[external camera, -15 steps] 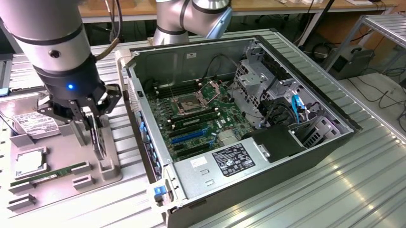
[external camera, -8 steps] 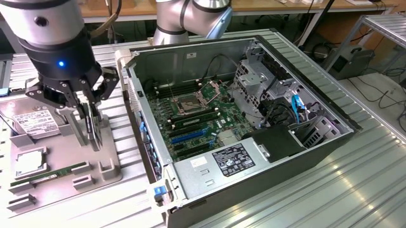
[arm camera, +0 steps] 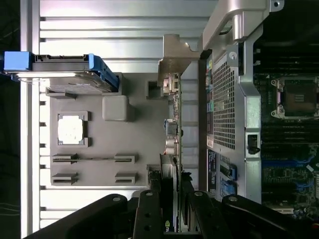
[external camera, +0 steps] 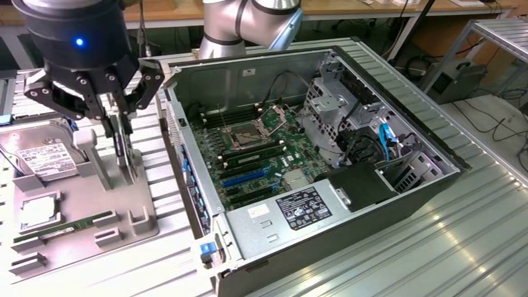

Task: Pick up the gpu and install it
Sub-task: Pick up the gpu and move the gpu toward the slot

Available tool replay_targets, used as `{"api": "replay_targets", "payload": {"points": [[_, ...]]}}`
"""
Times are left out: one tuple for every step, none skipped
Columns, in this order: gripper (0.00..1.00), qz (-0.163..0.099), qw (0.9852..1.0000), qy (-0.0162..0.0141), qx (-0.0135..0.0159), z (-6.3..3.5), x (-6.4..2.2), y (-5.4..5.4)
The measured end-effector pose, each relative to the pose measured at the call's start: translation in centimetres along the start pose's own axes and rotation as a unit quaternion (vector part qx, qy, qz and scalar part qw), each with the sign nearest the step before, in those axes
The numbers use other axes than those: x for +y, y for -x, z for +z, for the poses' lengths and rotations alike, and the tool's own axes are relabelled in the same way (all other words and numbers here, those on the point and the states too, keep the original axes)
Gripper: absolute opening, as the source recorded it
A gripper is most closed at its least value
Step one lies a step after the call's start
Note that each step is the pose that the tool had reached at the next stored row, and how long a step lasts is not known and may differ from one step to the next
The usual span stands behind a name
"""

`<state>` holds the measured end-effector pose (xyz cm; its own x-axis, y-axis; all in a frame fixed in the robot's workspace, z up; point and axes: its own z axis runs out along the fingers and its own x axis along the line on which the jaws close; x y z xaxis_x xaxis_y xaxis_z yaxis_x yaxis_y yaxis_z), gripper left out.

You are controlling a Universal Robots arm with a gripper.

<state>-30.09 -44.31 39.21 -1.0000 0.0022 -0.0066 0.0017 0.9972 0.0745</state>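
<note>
Ribbed aluminium worktop (external camera: 462, 247) carries all items; benches and cables stand in the background.

Exterior view: a grey fixture tray (external camera: 83, 235) lies along the worktop's edge on the exterior view's left. An open computer case (external camera: 247, 74) lies on its side just beside the tray, across the middle of the worktop. Its motherboard (external camera: 256, 161) is exposed, and its silver power supply (external camera: 289, 213) sits at the near end. On the tray are a hard drive (external camera: 41, 158) with a white label, a square processor (external camera: 37, 210) and a green memory stick (external camera: 70, 224) standing on edge near the front edge. The gpu (external camera: 125, 162) hangs upright on edge from the gripper over the side of the tray nearest the case. The gripper (external camera: 117, 133) hangs directly over the card. Its jaws are drawn in to a narrow gap with the card's upper edge between them, gripping it. The card's lower edge is clear of its holder. The arm (external camera: 247, 25) rises behind the case.

Wrist view: the gpu (arm camera: 173, 129) appears edge-on, running along the tray (arm camera: 144, 154) close to the perforated wall of the case (arm camera: 224, 99). Its silver bracket (arm camera: 174, 55) is at the end away from the gripper (arm camera: 172, 191). The jaws flank both faces of the card. The hard drive (arm camera: 65, 74), with blue rails, the processor (arm camera: 72, 129) and the memory stick (arm camera: 94, 159) lie well apart from the card.
</note>
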Motion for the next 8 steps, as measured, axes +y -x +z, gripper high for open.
{"api": "replay_targets", "payload": {"points": [[0.26,0.000,1.0000,0.0000,0.0008,-0.51,-0.14,0.2],[0.26,0.000,1.0000,0.0000,0.0015,-1.14,-0.32,0.6],[0.26,0.000,1.0000,0.0000,0.0021,-1.59,-0.43,0.8],[0.26,0.000,1.0000,0.0000,0.0028,-2.07,-0.55,1.1],[0.26,0.000,1.0000,0.0000,0.0034,-2.54,-0.66,1.4],[0.26,0.000,1.0000,-0.0001,0.0048,-3.40,-0.83,1.9],[0.26,0.000,1.0000,0.0000,0.0059,-4.08,-0.94,2.4],[0.26,0.000,1.0000,0.0000,0.0071,-4.52,-0.99,2.8]]}}
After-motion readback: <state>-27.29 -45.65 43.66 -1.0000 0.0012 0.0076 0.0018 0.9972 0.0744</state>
